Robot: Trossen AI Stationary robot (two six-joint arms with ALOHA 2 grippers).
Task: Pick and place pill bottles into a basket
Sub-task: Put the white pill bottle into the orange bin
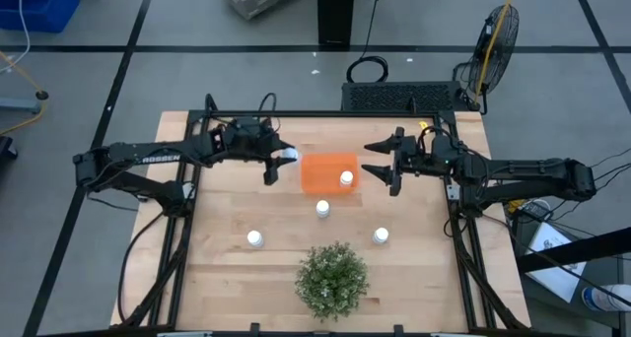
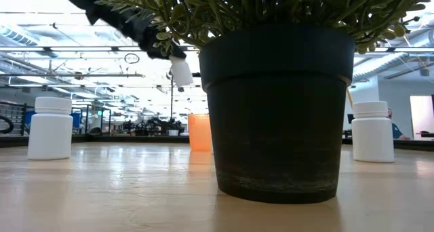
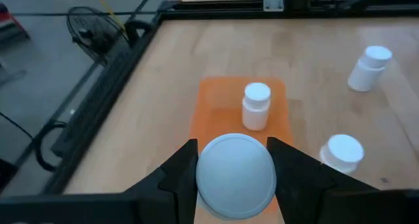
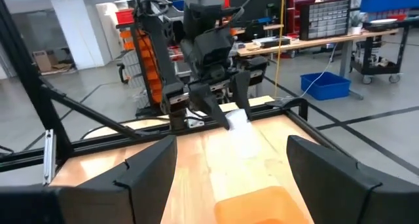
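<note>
The pill bottles [image 1: 322,209] are plain white, caps included. The basket [image 1: 320,171] is bright orange. The plant [image 1: 331,280] is green in a dark pot [image 2: 278,110], on the light wooden table [image 1: 227,263].

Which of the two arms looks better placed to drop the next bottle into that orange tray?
The left. Its gripper already holds a small white pill bottle between its fingers, right beside the shallow bright-orange plastic basket. The right gripper waits open and empty at the basket's other side.

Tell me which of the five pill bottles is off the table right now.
The pill bottle clamped in the left gripper, held up by the basket's left edge. One stands in the basket; the other three stand on the table.
</note>
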